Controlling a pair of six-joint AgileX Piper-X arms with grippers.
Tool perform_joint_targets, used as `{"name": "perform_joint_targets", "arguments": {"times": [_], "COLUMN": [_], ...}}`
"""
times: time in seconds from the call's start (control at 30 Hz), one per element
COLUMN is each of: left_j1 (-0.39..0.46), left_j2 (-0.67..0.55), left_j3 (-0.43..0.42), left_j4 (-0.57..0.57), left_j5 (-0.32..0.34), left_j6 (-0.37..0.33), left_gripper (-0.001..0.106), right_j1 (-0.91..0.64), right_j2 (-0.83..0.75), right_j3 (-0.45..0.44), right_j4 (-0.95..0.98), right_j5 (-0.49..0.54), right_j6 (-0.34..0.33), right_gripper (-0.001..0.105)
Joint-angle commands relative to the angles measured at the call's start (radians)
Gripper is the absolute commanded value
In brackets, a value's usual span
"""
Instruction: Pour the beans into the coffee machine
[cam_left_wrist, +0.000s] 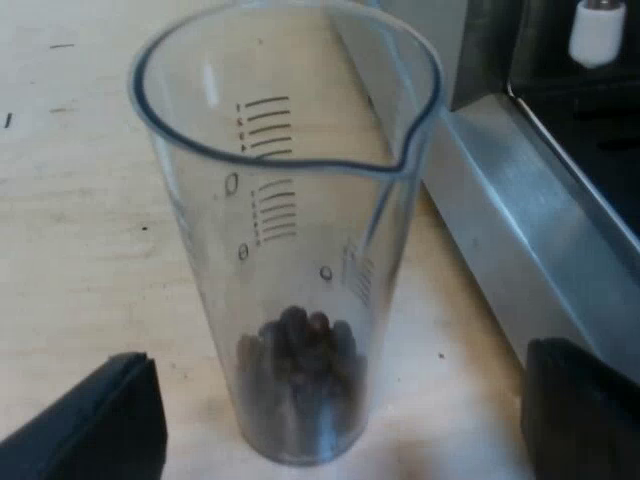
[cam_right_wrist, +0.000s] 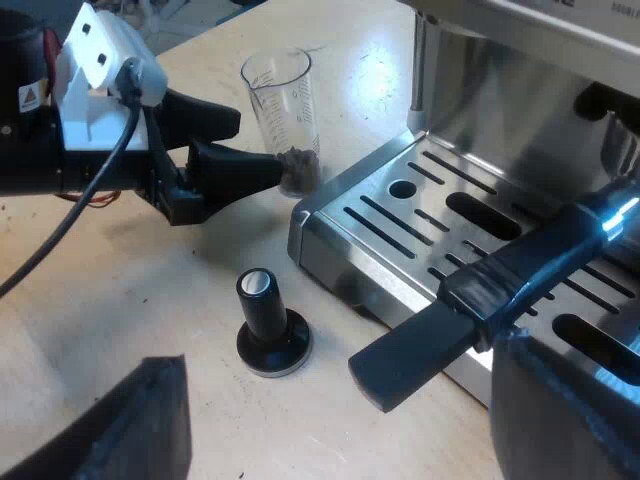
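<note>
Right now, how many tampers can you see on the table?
1. The tamper with the black knob stands upright on the table, near a corner of the drip tray, apart from the measuring glass. Others may be hidden.

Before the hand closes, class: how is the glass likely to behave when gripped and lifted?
Probably light: the glass is thin and clear, with only a few beans at its bottom. Tall and narrow, it may tip if nudged near the rim. Its smooth wall could slip in the left hand.
</note>
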Motion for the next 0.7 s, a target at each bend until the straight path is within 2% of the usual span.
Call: {"name": "perform_joint_targets", "arguments": {"times": [0.03,0.23,0.7], "left_j1": [-0.004,-0.004,-0.004], "left_j2": [0.017,0.057,0.137], "left_j3": [-0.021,-0.063,-0.156], "left_j4": [-0.033,-0.037,-0.038], "left_j5": [-0.009,-0.033,-0.032], "left_j6": [-0.016,-0.016,-0.016], "left_gripper": [0.094,0.094,0.094], "right_j1": [0.001,0.001,0.001], "right_j2": [-0.004,-0.004,-0.004], "right_j3": [-0.010,-0.010,-0.010], "right_j4": [-0.014,-0.014,-0.014], "right_j5": [-0.006,-0.006,-0.006], "right_j6": [-0.011,-0.011,-0.011], "right_gripper": [0.064,0.064,0.064]}}
